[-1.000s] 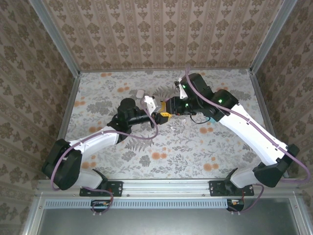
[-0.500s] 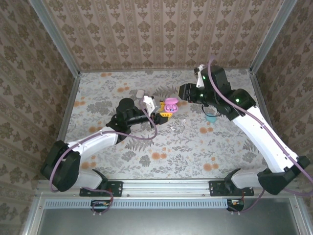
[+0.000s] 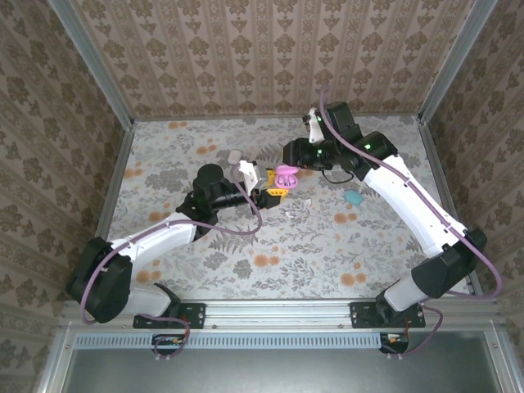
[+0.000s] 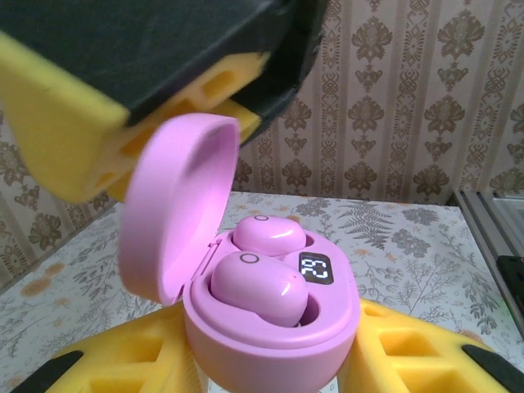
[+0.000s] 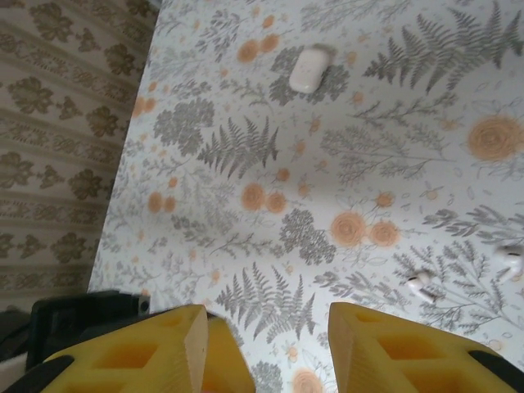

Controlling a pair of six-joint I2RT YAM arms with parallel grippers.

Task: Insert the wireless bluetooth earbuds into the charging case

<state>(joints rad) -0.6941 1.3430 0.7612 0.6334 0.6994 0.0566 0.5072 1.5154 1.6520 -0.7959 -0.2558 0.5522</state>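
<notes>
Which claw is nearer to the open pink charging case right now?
Left. The left claw is closed on the pink charging case, gripping it between its fingers. The right claw hangs open and empty just past the case, toward the back wall.

The left arm point(image 3: 164, 237) stretches forward and inward, the left gripper point(image 3: 274, 191) clamped on a pink case point(image 3: 286, 174). The right arm point(image 3: 409, 205) arcs inward, the right gripper point(image 3: 289, 153) with its yellow fingers point(image 5: 192, 340) spread apart, holding nothing.
</notes>
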